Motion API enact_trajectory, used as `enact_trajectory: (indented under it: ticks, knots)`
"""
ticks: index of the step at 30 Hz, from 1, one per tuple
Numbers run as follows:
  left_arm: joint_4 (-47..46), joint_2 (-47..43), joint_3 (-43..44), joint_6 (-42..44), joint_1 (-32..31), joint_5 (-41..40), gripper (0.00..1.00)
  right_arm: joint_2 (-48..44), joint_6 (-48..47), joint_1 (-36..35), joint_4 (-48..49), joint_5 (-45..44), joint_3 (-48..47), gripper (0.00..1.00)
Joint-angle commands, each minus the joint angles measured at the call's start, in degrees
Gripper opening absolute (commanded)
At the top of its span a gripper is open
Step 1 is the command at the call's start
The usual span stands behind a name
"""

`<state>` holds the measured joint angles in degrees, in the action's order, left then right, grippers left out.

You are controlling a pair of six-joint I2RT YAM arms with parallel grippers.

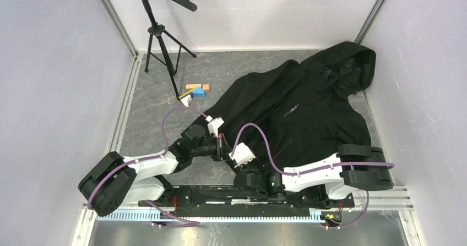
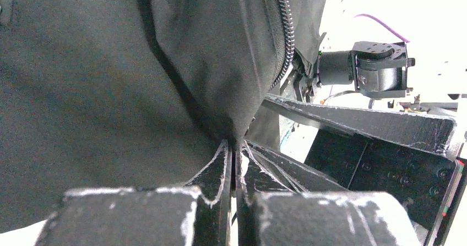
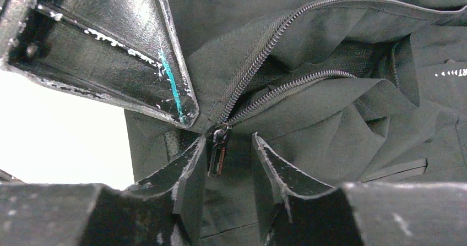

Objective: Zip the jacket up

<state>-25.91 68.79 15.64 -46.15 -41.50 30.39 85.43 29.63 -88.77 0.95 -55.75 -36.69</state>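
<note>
Nearest the arm bases, the left gripper is pinching the bottom hem of the jacket, its jaws pressed together on the fabric just beside the foot of the zip. The right gripper is hovering at the zip pull, jaws apart and straddling it without clamping it. Beyond the pull the two rows of teeth are lying split apart, so the zipping looks barely begun and the step in hand is taking hold of the pull. Next, the right jaws are going to need to close squarely on that small tab and draw it toward the collar while the left holds the hem taut. The garment is lying spread across the desk, its hood reaching the far right corner.
</note>
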Motion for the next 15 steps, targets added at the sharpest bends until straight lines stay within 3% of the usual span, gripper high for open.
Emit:
enact_trajectory:
  ticks: [1,8,10,15]
  knots:
    - [-2.3,-1.5,-0.6,0.8,-0.4,1.9,0.02,0.1,1.4,-0.3,2.1,-3.4,-0.4,0.35]
    - [-1.7,-1.4,-0.5,1.0,-0.4,1.9,0.02,-1.1,-0.1,-0.3,-0.7,-2.2,-1.6,0.11]
    - [-1.6,-1.6,-0.7,1.0,-0.4,1.9,0.02,-2.2,-1.9,-0.4,-0.8,-0.7,-1.5,0.00]
    - [-0.4,-3.3,-0.9,1.8,-0.5,1.9,0.02,-4.9,-8.2,1.0,-3.0,4.9,-1.5,0.00]
